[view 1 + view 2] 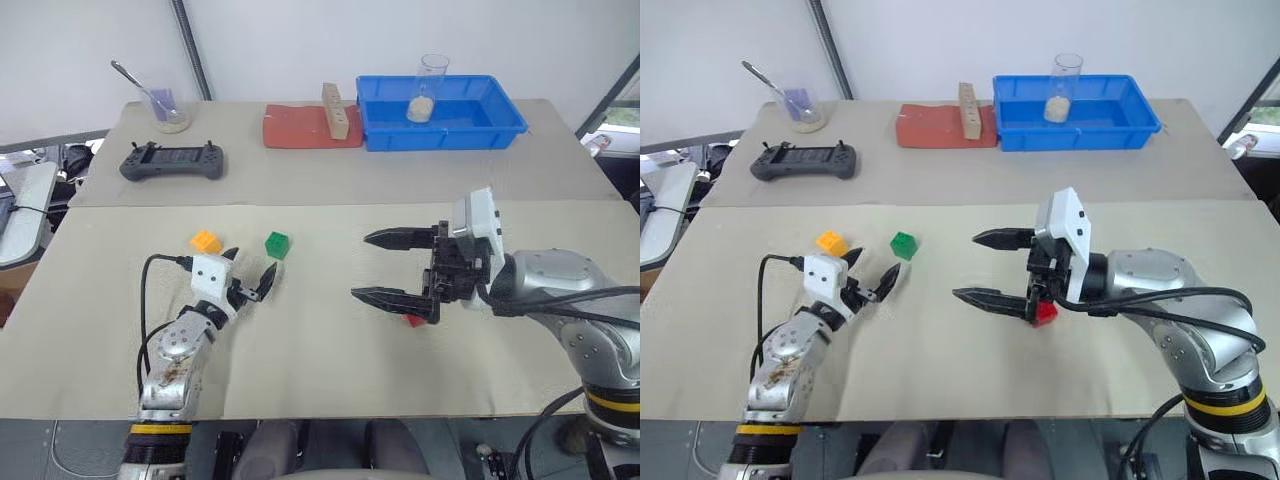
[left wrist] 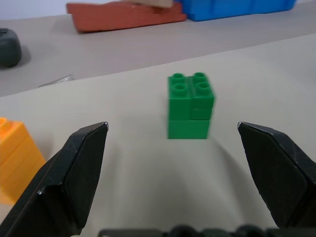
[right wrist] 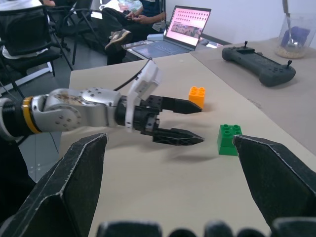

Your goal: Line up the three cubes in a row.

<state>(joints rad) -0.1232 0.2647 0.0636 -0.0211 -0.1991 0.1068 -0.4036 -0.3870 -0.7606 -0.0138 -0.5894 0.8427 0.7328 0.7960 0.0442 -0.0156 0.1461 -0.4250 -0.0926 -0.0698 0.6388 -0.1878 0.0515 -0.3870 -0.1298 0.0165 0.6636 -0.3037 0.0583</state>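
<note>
the left gripper (image 1: 252,274) hangs low over the counter (image 1: 330,370) with its two black fingers spread wide and nothing between them, pointing toward the green cube (image 1: 277,244), which stands upright just ahead of the fingertips and apart from them. in the left wrist view that green cube (image 2: 190,105) sits in line with the gap between the fingers, studs up. the orange-yellow cube (image 1: 205,241) lies near the gripper too, beside the green one and further to the robot's left, with a clear gap between the two.

the right gripper (image 1: 982,268) is raised above the counter, pointing toward the robot's left, its fingers also spread wide and empty. the red cube (image 1: 1044,313) rests on the counter beneath the right wrist, partly hidden by it, well apart from the other two cubes.

along the far side of the counter are a black handheld controller (image 1: 172,161), a small glass with a spoon (image 1: 165,105), a red mat (image 1: 300,128) with a tall wooden block (image 1: 335,109) on it, and a blue tray (image 1: 440,128) holding a clear cup (image 1: 427,88).
</note>
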